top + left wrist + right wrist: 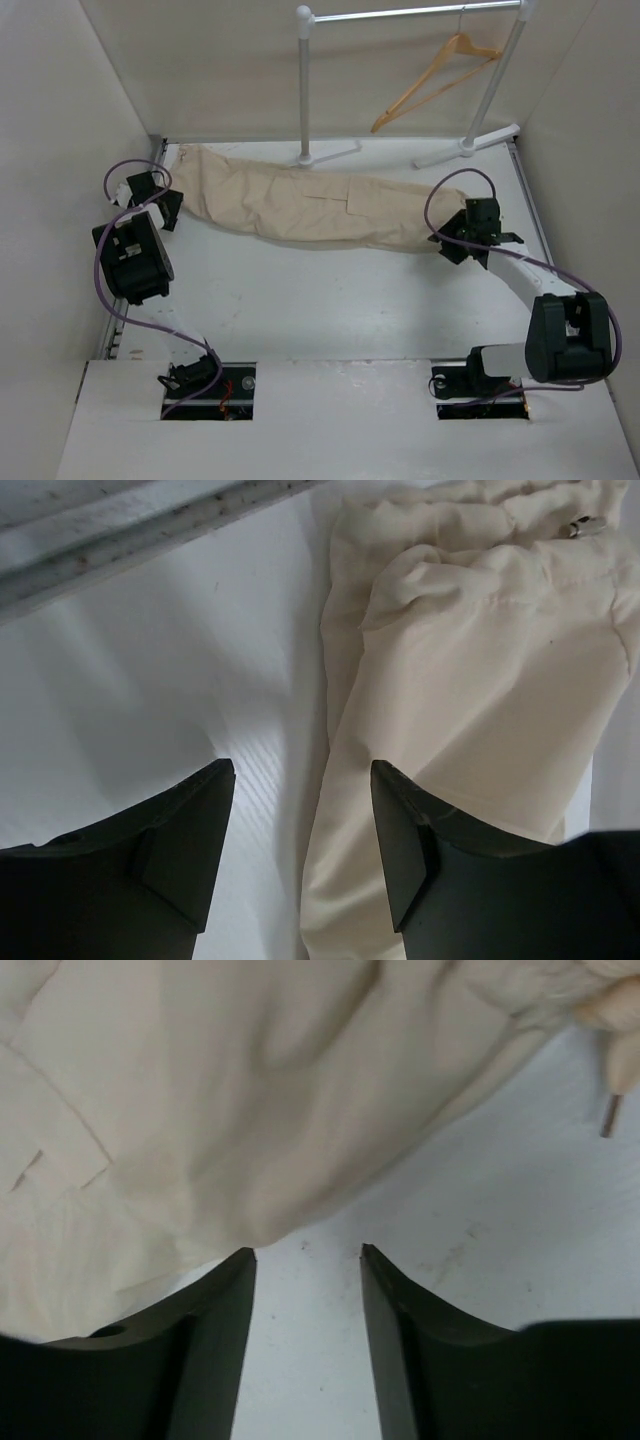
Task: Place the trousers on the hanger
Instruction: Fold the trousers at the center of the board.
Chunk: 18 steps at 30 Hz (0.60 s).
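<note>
The trousers (320, 205) lie stretched along the counter (330, 300) just in front of the rack (305, 90), and the hanger (435, 80) hangs from its rail. Both the left fingers (190, 830) and the right fingers (215, 1340) gape wide, empty.

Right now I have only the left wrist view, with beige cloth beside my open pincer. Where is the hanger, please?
Observer: The hanger hangs by its hook on the white clothes rack, behind the trousers.
Operator: Is the right pincer holding something?
Observer: No. The right pincer is open over bare table, at the near edge of the trousers.
Operator: How do the trousers lie?
Observer: Stretched sideways across the far part of the table, from the left pincer to the right one.
</note>
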Available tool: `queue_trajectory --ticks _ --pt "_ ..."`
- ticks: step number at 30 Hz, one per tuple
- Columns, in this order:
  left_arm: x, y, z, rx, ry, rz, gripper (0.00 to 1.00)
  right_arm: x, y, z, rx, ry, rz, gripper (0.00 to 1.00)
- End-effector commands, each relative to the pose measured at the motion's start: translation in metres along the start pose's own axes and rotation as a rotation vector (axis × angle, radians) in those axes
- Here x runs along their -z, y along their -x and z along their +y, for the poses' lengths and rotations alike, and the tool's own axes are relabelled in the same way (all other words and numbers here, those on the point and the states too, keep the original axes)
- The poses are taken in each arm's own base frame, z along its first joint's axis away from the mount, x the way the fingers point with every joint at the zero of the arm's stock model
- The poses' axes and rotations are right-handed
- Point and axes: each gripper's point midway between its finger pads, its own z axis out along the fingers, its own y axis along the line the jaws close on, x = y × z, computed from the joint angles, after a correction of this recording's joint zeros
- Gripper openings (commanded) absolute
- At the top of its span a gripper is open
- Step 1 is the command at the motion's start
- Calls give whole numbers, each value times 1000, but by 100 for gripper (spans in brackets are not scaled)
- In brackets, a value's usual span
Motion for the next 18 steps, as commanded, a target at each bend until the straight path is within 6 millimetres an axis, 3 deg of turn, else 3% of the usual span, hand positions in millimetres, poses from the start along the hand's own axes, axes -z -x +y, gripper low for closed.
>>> queue_trajectory --ticks 1,6,11,16,18 --pt "-5 16 -44 50 -151 -1 55 7 29 8 -84 98 -92 55" --pt "-32 13 -31 69 -110 11 55 -7 52 -43 -241 -4 -143 62" --pt "-49 11 -28 70 -90 19 53 -30 84 -57 -288 -64 -194 62" --pt "-57 8 -16 71 -46 7 34 -55 105 -60 -325 -71 -215 57" --pt "-60 6 -13 73 -35 15 22 -62 105 -58 -348 -65 -201 46"
